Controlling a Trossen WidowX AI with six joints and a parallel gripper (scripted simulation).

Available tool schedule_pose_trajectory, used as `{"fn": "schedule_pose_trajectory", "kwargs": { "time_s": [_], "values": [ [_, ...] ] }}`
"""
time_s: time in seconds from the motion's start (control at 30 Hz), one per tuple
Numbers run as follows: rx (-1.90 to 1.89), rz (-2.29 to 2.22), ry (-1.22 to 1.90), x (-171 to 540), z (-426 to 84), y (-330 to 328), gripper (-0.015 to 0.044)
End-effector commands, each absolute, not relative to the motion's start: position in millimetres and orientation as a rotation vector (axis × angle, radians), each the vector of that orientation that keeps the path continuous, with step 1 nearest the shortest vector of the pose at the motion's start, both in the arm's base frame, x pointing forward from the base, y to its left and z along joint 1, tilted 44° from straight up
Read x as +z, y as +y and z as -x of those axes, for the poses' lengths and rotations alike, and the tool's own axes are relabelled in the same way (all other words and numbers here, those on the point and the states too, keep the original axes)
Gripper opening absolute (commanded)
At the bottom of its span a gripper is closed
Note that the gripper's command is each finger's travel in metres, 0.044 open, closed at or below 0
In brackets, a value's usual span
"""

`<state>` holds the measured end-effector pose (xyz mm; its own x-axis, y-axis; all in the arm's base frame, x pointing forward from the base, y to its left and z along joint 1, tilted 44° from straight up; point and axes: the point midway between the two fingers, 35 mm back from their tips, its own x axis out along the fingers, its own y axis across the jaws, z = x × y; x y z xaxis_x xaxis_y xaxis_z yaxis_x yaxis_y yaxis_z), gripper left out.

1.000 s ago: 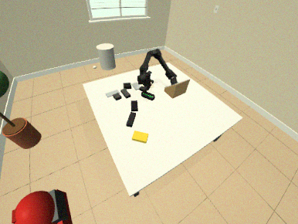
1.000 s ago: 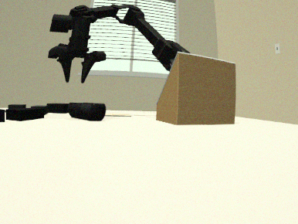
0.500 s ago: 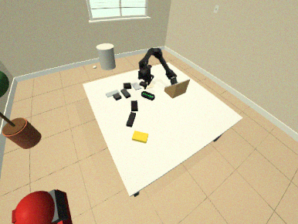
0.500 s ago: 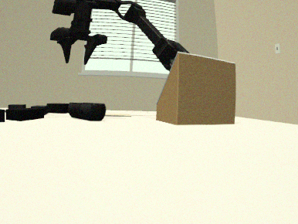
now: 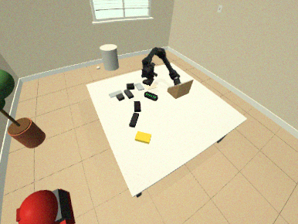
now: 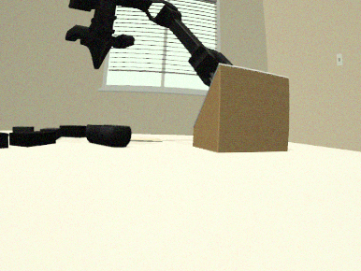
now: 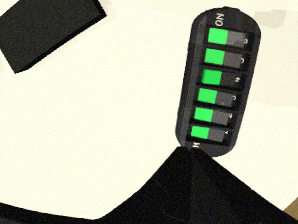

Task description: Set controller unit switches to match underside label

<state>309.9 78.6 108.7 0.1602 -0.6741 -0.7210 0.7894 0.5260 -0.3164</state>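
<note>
The dark grey controller unit point(image 5: 150, 96) point(image 6: 108, 135) point(image 7: 235, 17) sits flat on its base on the bench, its top facing up. In the wrist view its six switches run in a row, each green at the left and dark at the right. The third switch from the top point(image 7: 212, 76) looks tilted unlike the others, with a darker green end that seems raised; the other five look alike. Their numbers are blurred. The label "ON" is at the unit's upper end in the wrist view. My gripper point(image 5: 147, 83) point(image 6: 96, 67) point(image 7: 187, 148) is shut and empty, above bench level; its tips overlap the unit's lower end in the wrist view.
A brown wedge-shaped box point(image 5: 181, 90) point(image 6: 252, 112) stands right of the unit. Black modules point(image 5: 133, 120) point(image 5: 137, 106) point(image 5: 129, 93) and pale flat plates point(image 5: 115, 93) point(image 5: 139, 86) lie to its left. A yellow block point(image 5: 143, 137) lies nearer the front. A dark block point(image 7: 50, 30) shows in the wrist view.
</note>
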Motion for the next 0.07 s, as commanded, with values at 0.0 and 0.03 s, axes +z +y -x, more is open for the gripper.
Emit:
{"fn": "schedule_pose_trajectory", "kwargs": {
  "time_s": [0.0, 0.03],
  "values": [
    [-1.052, -0.149, 0.944, 109.0, -309.3, 79.2, 0.0],
    [-1.052, -0.149, 0.944, 109.0, -309.3, 79.2, 0.0]
  ]
}}
